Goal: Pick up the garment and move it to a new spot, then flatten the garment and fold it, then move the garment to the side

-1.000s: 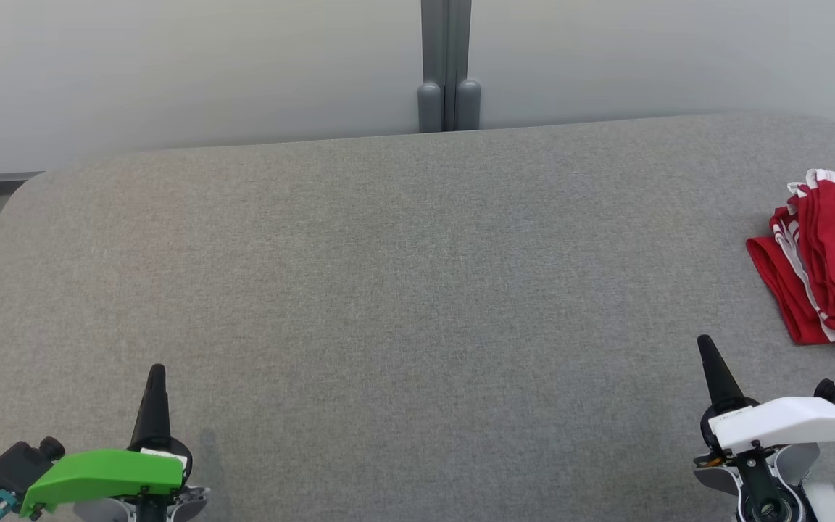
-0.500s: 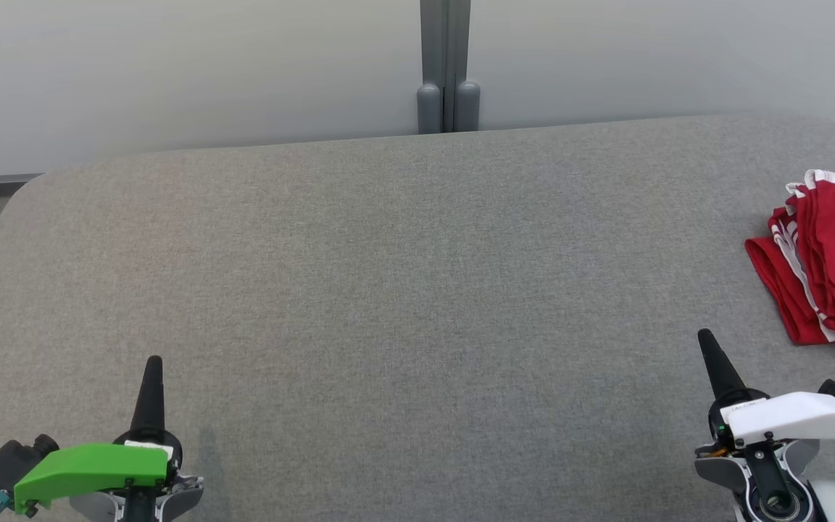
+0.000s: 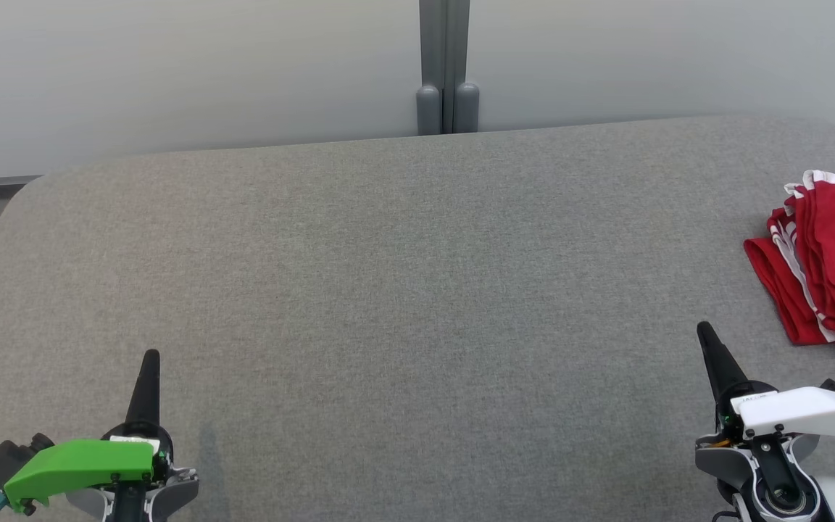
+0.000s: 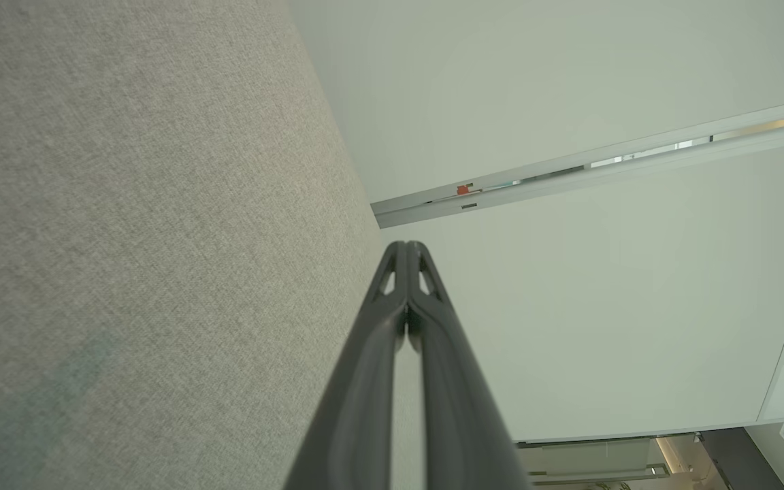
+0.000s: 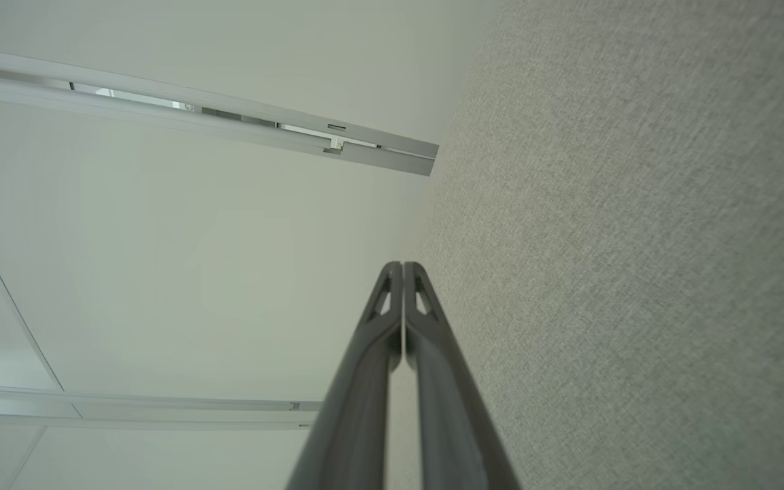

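Garment: the red fabric garment with white trim [image 3: 827,268] lies in a layered heap at the far right of the grey felt-covered table [image 3: 388,290], and the head view's edge cuts part of it off.
Right gripper [image 3: 704,330]: fingers pressed together, empty; the heap is near, ahead and to its right.
Left gripper [image 3: 150,357]: fingers together too, empty, well apart from the heap.
Long axis: roughly away from the robot.
Nearer arm: right, easily.
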`<state>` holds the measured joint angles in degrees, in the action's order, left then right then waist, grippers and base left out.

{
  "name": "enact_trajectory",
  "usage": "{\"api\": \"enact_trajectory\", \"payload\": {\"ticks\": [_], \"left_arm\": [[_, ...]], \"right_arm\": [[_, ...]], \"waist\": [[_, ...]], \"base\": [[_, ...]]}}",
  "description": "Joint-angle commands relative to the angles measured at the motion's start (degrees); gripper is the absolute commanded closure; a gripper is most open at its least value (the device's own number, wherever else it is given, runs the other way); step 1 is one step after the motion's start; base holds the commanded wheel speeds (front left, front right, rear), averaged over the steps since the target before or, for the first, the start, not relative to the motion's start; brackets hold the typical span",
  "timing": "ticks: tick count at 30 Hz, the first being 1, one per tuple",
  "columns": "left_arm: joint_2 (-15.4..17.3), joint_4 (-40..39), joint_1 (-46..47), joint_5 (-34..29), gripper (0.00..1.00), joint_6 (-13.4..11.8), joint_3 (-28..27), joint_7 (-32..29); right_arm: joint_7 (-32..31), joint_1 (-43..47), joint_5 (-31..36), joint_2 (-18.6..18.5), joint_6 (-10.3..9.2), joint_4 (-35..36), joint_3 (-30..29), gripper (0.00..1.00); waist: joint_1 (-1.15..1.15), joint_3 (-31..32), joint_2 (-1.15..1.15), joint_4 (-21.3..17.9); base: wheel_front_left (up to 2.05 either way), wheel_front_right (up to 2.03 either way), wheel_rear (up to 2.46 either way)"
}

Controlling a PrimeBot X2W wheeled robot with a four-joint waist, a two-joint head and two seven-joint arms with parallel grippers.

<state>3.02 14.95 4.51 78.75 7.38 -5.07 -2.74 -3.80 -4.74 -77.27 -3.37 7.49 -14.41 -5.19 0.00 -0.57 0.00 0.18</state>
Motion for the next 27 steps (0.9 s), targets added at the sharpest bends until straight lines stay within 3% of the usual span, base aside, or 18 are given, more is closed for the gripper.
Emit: {"api": "enact_trajectory", "payload": {"ticks": [1,27], "left_arm": [[0.1,-0.5,1.3,1.3,1.0,0.1,-0.3,-0.3],[-0.1,-0.9,2.0,11.1,1.0,0.2,-1.4,-3.2]], "right_arm": [[-0.3,-0.9,-1.3,-0.1,0.02,0.5,-0.3,1.0],[-2.3,-1.6,-12.3,0.4,0.01,0.5,-1.2,1.0]], "waist": [[0.0,0.0,0.0,0.0],[0.0,0.3,0.0,-0.1]], "base": [[0.0,0.0,0.0],[0.0,0.0,0.0]]}}
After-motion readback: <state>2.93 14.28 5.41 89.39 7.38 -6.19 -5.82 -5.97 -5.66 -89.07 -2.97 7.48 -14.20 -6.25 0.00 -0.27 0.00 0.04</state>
